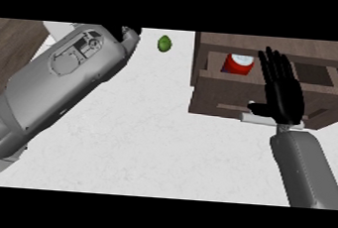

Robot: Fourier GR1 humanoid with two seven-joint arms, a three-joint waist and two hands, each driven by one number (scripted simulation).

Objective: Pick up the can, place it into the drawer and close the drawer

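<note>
Right hand (285, 92), fingers straight and holding nothing, is seen above the open wooden drawer (225, 92) where the red can (238, 64) already stands upright; a skewed push could jam the drawer or tip the can.

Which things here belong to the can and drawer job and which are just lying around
Part of the job: red can, inside the open wooden drawer; right robot hand, open over the drawer.

Just lying about: small green fruit on the white counter.
</note>
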